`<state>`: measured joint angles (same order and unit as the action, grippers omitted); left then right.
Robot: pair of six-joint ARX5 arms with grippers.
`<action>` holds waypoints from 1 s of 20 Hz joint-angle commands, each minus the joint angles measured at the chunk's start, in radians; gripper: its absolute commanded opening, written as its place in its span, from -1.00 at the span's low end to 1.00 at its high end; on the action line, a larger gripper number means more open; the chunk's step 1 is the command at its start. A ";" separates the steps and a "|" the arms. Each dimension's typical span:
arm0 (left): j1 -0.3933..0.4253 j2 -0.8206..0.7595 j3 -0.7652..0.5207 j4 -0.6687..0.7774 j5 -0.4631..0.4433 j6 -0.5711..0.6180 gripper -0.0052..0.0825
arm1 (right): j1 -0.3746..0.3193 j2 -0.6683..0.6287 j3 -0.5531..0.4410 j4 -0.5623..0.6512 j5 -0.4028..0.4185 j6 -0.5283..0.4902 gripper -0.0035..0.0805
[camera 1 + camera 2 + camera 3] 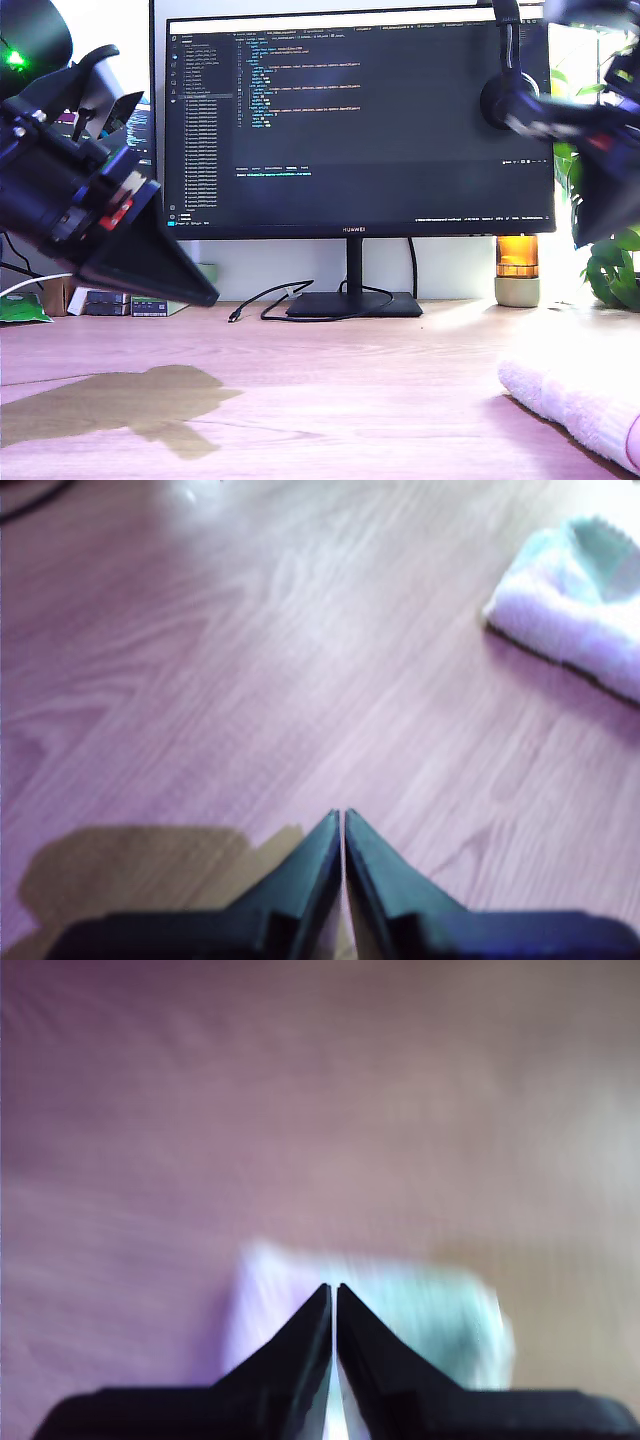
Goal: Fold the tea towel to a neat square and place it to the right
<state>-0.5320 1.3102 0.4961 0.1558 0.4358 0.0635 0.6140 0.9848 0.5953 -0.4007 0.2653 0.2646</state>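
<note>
Exterior view: tea towel [575,405] lies folded on the tabletop [330,390] at the exterior view's bottom right, partly cut off by the frame edge. Fluffy white w/ a pink tint; its visible long axis runs diagonally from mid-right down toward the exterior view's lower right corner. Full outline can't be told here.

First wrist view: my first pincer [343,815] has its jaws pressed together, tips meeting, nothing between them. It hangs over bare wood, well apart from the towel [575,590], which shows as a folded bundle w/ mint-green and pale pink bands, a thick folded edge facing the pincer. In the exterior view this arm [85,200] is the dark one at the exterior view's left, its shadow [110,405] on the wood below.

Second wrist view: blurred. My second pincer [333,1290] also has jaws closed tip to tip, holding nothing, and sits above the towel [440,1315], not touching as far as the blur allows. Towel's pink end and green end lie side by side across the frame.

Behind: monitor [355,120] w/ code on screen, headphones [510,90] on its upper corner at the exterior view's right, cable [275,300] by the stand, an amber jar [517,270] — contents can't be told — and a plant [610,260].
</note>
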 commanded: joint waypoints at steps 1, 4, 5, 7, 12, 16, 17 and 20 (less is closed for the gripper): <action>0.013 -0.010 -0.008 0.027 0.002 -0.008 -0.93 | -0.051 0.008 -0.011 0.066 -0.006 -0.074 -0.95; 0.068 -0.010 -0.008 0.037 0.002 -0.007 -0.93 | -0.167 0.013 -0.011 0.158 -0.085 -0.200 -0.95; 0.089 -0.010 -0.008 0.046 0.014 -0.008 -0.93 | -0.221 0.016 -0.011 0.188 -0.136 -0.222 -0.95; 0.148 -0.012 -0.008 0.064 0.056 -0.007 -0.93 | -0.350 0.018 -0.011 0.237 -0.241 -0.268 -0.95; 0.308 -0.035 -0.013 0.080 0.079 -0.012 -0.93 | -0.615 0.018 -0.014 0.263 -0.384 -0.318 -0.95; 0.382 -0.161 -0.060 0.091 0.039 -0.022 -0.93 | -0.668 0.017 -0.050 0.347 -0.490 -0.366 -0.95; 0.393 -0.196 -0.084 0.107 0.016 -0.037 -0.93 | -0.668 0.017 -0.070 0.384 -0.491 -0.371 -0.95; 0.419 -0.293 -0.178 0.174 -0.027 -0.092 -0.93 | -0.669 0.013 -0.144 0.515 -0.491 -0.339 -0.95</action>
<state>-0.1177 1.0241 0.3641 0.3225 0.4149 -0.0132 -0.0570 0.9970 0.4812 0.0879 -0.2230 -0.0830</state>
